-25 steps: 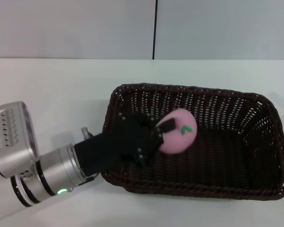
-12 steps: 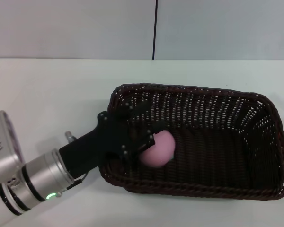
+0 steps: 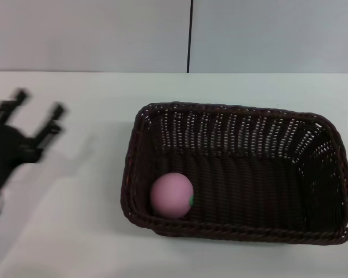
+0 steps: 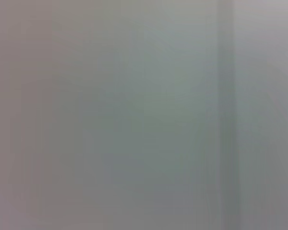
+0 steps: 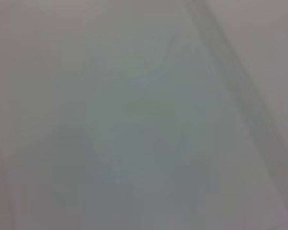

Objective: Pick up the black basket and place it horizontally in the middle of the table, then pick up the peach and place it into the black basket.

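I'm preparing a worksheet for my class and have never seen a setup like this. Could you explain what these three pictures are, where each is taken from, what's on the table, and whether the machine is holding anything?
This is a two-armed robot. The clear picture comes from a camera on its head, looking down at a white table. The two grey pictures come from cameras on its wrists; they show only blank pale surface, nothing to identify. On the table lies a black basket, woven and rectangular. Inside it, in the near corner on the robot's left side, rests a pink peach. The dark forked shape at the left edge is the left claw, open and holding nothing, off to the side of the basket. The right arm is out of sight.
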You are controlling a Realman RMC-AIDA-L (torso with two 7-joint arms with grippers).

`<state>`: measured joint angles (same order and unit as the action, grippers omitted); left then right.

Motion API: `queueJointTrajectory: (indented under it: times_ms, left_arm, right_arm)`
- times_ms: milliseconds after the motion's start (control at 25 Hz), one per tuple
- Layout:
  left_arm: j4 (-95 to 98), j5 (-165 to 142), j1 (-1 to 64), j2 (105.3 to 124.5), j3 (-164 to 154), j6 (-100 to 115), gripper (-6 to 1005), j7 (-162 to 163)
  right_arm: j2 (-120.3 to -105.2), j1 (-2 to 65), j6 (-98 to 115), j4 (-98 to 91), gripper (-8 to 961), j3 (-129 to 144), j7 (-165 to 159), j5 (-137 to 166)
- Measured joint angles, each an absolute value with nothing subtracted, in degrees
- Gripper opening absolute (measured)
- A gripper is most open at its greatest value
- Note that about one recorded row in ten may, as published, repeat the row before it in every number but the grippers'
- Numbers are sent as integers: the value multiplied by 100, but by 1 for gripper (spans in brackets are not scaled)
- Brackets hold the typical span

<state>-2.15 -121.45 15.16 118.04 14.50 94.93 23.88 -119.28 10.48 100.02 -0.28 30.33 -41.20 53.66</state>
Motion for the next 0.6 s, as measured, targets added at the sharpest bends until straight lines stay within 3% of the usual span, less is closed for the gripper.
queueJointTrajectory:
  times_ms: [280, 600]
  left_arm:
    - [-137, -12146, 850, 11804, 2873, 9589, 797, 2058]
    - [-148, -12149, 810, 11810, 3225, 9632, 797, 1968]
  right_arm:
    - [-11946, 1024, 10123, 712, 548, 2041, -3335, 4946]
    - [-11935, 1297, 10092, 686, 548, 2032, -3327, 4945]
